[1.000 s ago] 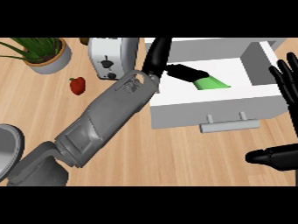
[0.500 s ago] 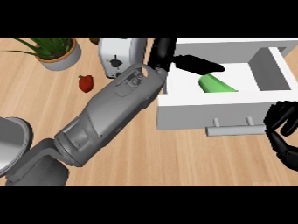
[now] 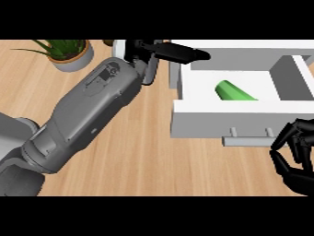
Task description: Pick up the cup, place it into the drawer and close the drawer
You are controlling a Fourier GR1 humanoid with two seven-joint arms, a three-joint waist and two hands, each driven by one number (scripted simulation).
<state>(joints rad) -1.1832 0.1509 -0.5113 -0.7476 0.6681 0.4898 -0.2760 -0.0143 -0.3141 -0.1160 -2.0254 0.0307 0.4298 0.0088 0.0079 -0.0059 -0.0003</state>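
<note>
Cup (image 3: 235,91) lying in drawer (image 3: 241,115); left robot hand (image 3: 176,51) released above-left; right robot hand (image 3: 305,156) clenched.

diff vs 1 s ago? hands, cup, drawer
The left hand let go of the green cup and pulled back out past the white drawer's rear left corner. The right hand went from open to curled, just in front of the drawer's handle. The cup lies in the drawer; the drawer is still open.
</note>
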